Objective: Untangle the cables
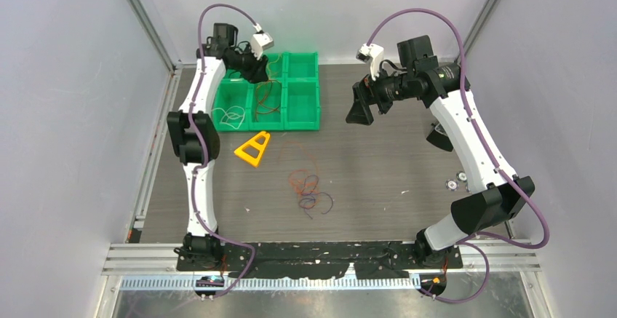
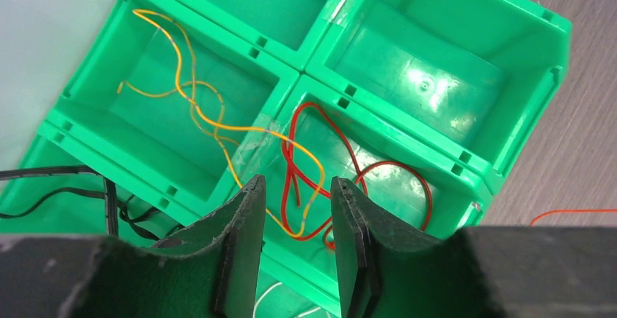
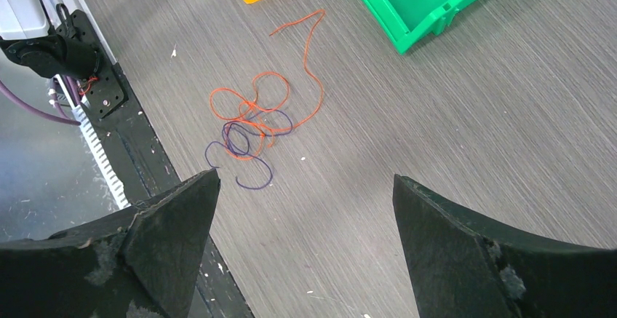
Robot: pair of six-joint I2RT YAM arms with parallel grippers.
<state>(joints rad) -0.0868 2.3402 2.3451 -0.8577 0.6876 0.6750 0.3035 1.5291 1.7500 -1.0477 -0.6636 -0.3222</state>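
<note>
Two tangled cables (image 3: 251, 123) (orange, purple); right hand (image 3: 305, 180) above — spread wide.

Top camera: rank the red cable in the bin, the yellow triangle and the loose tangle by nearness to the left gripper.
1. Red cable, in the bin just below the left gripper.
2. Yellow triangle, on the table beside the bins.
3. Tangle, mid-table.

Orange and purple cables (image 3: 247, 125) lie tangled in loose loops on the table (image 3: 451, 129), a yellow cable (image 2: 180, 70) drapes over a bin divider (image 2: 284, 89) onto the coiled red cable (image 2: 291, 165)
</note>
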